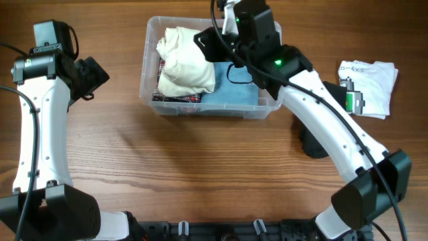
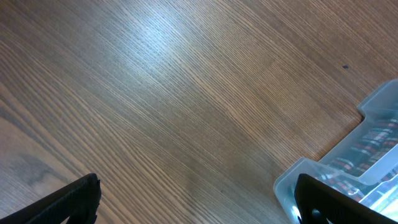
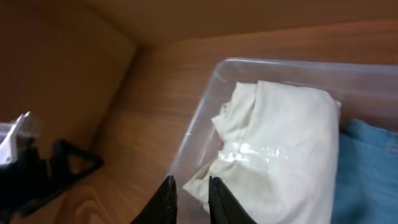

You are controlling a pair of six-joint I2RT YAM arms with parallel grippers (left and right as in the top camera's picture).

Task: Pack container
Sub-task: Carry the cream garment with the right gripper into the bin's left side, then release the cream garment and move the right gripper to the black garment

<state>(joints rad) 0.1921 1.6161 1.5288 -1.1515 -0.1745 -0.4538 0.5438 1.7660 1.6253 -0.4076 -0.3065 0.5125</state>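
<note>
The container (image 1: 146, 80) is a clear tub at the back middle of the table. It holds a cream cloth (image 1: 184, 67), a blue cloth (image 1: 231, 94) and a red patterned item (image 1: 175, 98). My right gripper (image 1: 204, 40) hovers above the cream cloth (image 3: 280, 143). In the right wrist view its fingers (image 3: 188, 186) are close together with a narrow gap and hold nothing. They line up with the tub's wall (image 3: 199, 124). My left gripper (image 1: 90, 73) is wide open and empty over bare wood, left of the tub. The tub's corner (image 2: 298, 174) shows in the left wrist view beside the gripper (image 2: 196, 202).
A folded white shirt with a printed tag (image 1: 368, 87) lies on the table to the right of the container. The right arm (image 1: 334, 134) reaches across from the front right. The table's edge and my left gripper show in the right wrist view.
</note>
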